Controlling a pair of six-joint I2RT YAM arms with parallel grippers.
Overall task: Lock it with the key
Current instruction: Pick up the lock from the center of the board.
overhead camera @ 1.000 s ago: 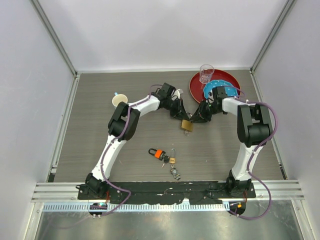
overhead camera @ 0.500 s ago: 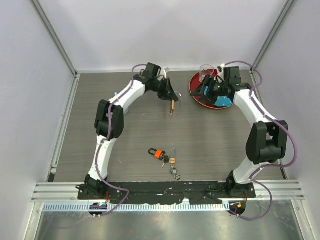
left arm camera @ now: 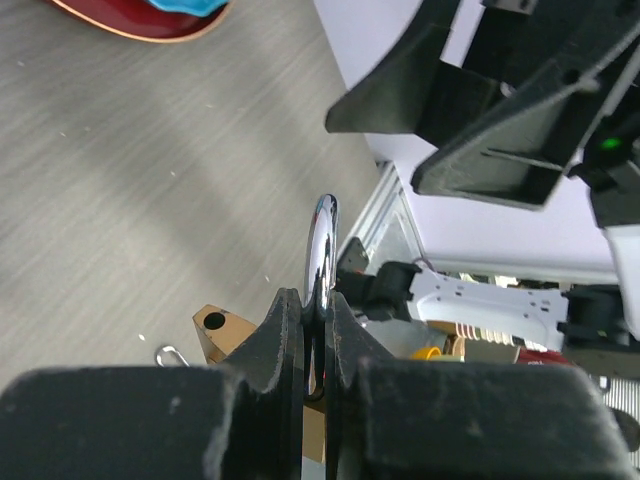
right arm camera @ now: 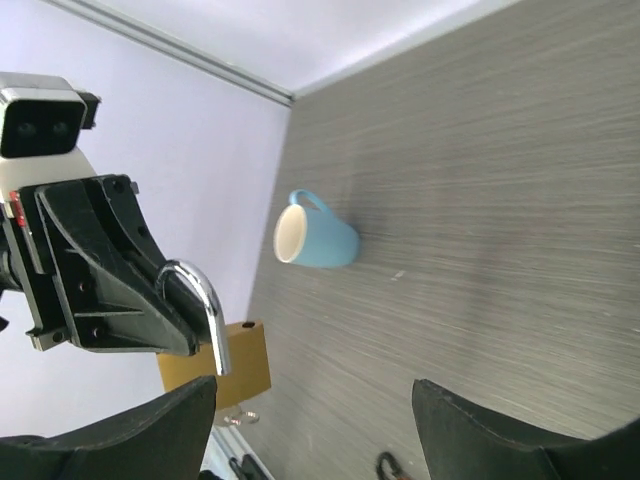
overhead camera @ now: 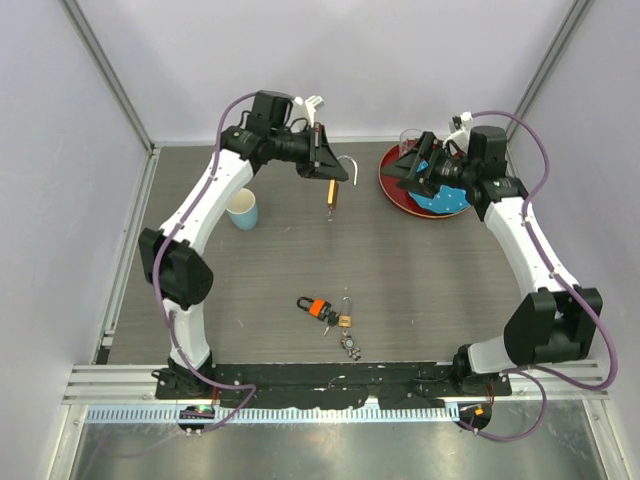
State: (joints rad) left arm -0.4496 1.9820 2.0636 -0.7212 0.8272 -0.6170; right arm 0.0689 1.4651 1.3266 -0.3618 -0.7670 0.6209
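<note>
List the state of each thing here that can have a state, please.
left gripper: shut on the big padlock's shackle.
big padlock: lifted off the table, hanging from its shackle.
right gripper: open, holding nothing.
key: in the bottom of the big padlock.
small padlock: lying on the table.
blue mug: upright on the table.

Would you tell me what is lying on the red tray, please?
A blue dish and a clear cup show on the red tray; the open right end effector above covers the rest.
</note>
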